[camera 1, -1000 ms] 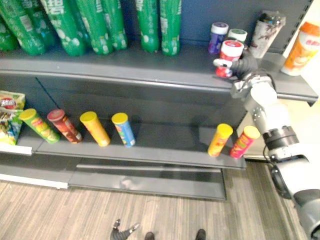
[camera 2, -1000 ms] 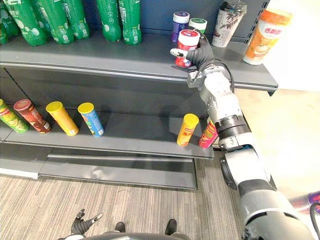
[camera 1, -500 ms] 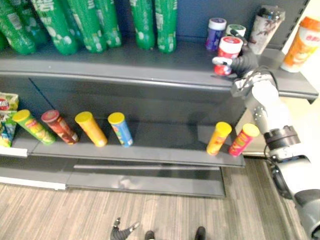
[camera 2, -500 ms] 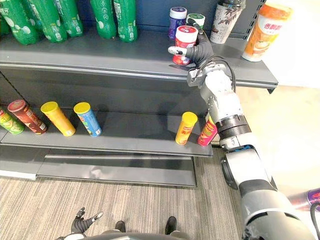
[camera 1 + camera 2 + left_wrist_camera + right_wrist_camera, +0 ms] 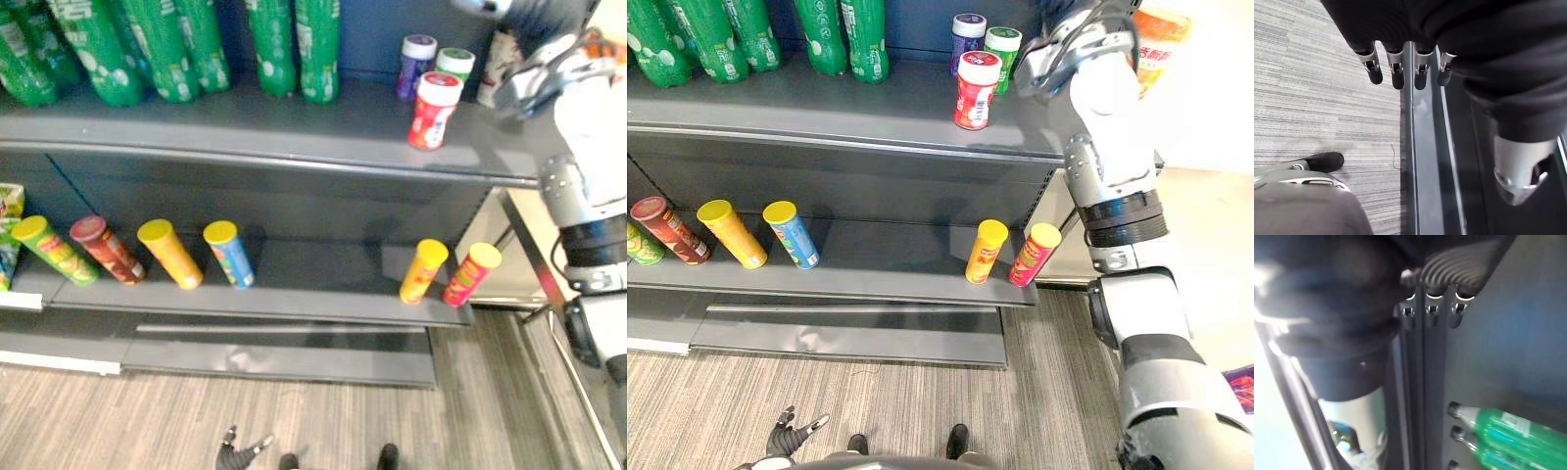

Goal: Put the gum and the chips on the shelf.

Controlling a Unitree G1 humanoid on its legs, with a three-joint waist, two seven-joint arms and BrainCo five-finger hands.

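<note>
Overhead, gum bottle (image 5: 432, 110) upright on shelf (image 5: 245, 132).

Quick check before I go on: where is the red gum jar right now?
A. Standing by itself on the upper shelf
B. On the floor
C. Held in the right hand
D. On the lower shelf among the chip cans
A: the red gum jar stands upright near the front of the upper shelf, and the right hand is raised clear of it.
</note>
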